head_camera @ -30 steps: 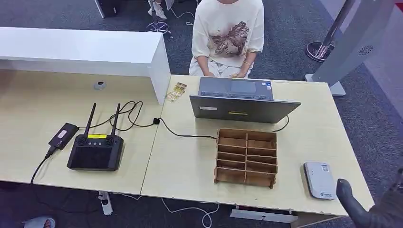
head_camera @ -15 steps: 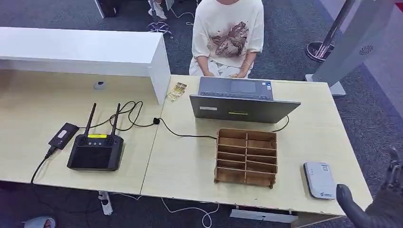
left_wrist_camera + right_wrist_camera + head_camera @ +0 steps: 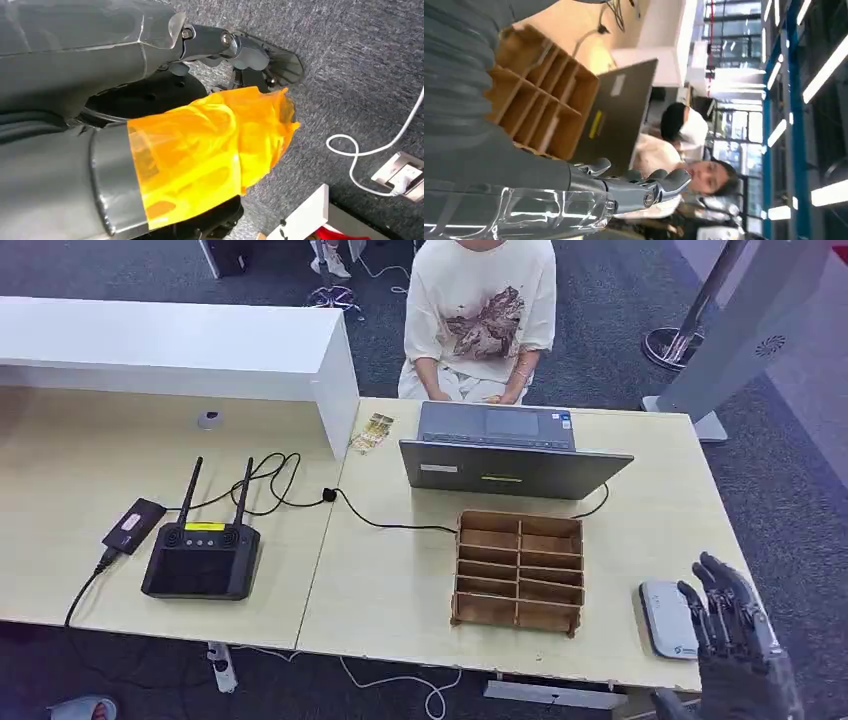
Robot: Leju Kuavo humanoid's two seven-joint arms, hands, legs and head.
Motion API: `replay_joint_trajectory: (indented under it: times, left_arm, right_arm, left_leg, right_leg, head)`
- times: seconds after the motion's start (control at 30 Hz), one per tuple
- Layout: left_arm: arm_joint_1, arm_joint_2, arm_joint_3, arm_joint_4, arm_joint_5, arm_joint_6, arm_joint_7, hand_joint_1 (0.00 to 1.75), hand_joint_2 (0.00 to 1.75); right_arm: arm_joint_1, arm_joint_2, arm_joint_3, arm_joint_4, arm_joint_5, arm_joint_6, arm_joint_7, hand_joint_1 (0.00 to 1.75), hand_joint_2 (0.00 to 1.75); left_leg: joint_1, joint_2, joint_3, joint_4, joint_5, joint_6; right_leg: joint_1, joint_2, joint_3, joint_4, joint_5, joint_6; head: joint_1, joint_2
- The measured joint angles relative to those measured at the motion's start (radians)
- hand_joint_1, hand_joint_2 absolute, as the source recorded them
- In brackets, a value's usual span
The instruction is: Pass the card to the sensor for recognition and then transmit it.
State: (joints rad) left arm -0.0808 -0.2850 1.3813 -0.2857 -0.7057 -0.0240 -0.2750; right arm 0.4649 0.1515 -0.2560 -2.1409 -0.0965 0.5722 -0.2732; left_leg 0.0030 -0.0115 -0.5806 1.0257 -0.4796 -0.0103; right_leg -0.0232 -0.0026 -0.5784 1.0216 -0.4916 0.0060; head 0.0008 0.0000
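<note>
At the table's near right corner, our right hand [image 3: 735, 640] hovers with fingers spread, holding nothing, just beside the flat, rounded grey sensor [image 3: 672, 618]. We cannot make out any card, perhaps thin in the wooden slotted organiser [image 3: 518, 570]. Our left hand [image 3: 235, 45] hangs over carpet; its grip we cannot tell. Risk: our dark fingers nudge the smooth sensor off the laminate table [image 3: 400, 580].

One laptop [image 3: 512, 455], one wooden organizer [image 3: 518, 570], one card reader [image 3: 668, 618], one remote controller, one person [image 3: 481, 315].
</note>
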Motion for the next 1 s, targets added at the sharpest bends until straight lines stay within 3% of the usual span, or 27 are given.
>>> replay_joint_trajectory:
  times: [0.57, 0.83, 1.0]
  left_arm:
    - [0.0, 0.001, -0.001, 0.0, -0.003, -0.002, 0.0, 0.0, 0.0]
    - [0.0, 0.0, 0.0, 0.0, 0.012, 0.005, 0.003, 0.0, 0.0]
    - [0.0, -0.001, 0.0, 0.0, 0.023, 0.006, 0.003, 0.0, 0.0]
  right_arm:
    - [0.042, -0.072, 0.037, 0.058, -0.035, 0.013, 0.029, 0.0, 1.75]
    - [0.006, -0.074, 0.085, 0.058, 0.44, -0.33, -0.014, 0.0, 1.75]
    - [-0.058, -0.074, 0.192, 0.058, 0.902, -0.68, 0.03, 0.0, 1.75]
  left_leg:
    - [0.0, 0.0, 0.0, 0.0, 0.0, 0.0]
    - [0.0, 0.0, 0.0, 0.0, 0.0, 0.0]
    - [0.0, 0.0, 0.001, 0.0, 0.0, 0.0]
  right_leg:
    - [0.0, 0.0, 0.0, 0.0, 0.0, 0.0]
    - [0.0, 0.001, 0.0, 0.0, 0.0, 0.0]
    - [0.0, 0.001, 0.0, 0.0, 0.0, 0.0]
  head:
    - [0.0, 0.0]
    - [0.0, 0.0]
    - [0.0, 0.0]
